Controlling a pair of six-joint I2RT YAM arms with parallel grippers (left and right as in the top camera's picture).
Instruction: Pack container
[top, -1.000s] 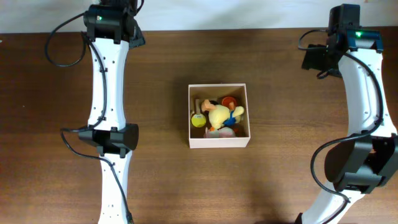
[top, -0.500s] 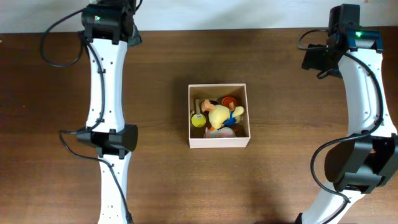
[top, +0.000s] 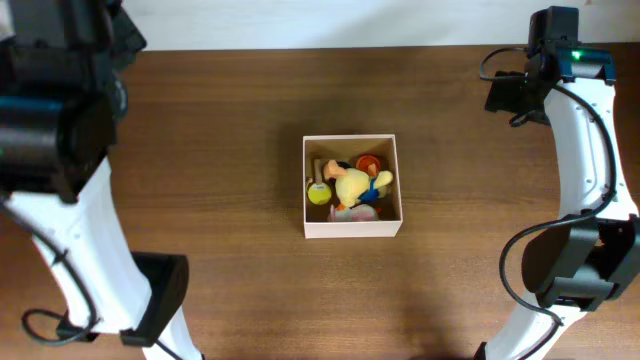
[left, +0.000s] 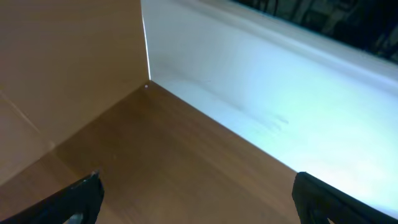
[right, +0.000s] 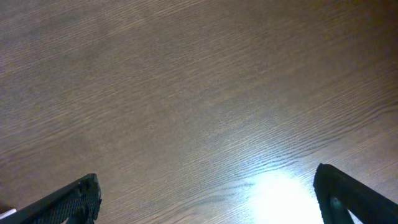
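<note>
The container (top: 352, 228), a square cardboard box with cream walls, sits at the middle of the table in the overhead view. Inside it lie a yellow duck plush (top: 352, 185), a yellow ball (top: 318, 194) and an orange toy (top: 368, 163). My left gripper (left: 199, 199) is open and empty, with only bare table under it near the far table corner. My right gripper (right: 211, 202) is open and empty above bare wood. Both grippers are far from the container. Only the container's edge shows in the right wrist view, at the lower left.
My left arm (top: 60, 130) rises high and looms large over the left side of the table. My right arm (top: 585, 140) stands along the right edge. A white wall (left: 280, 93) and a tan board (left: 68, 56) border the table's far corner.
My left arm has lifted up toward the overhead camera and now fills the left of that view. The right arm and the container have not moved.
</note>
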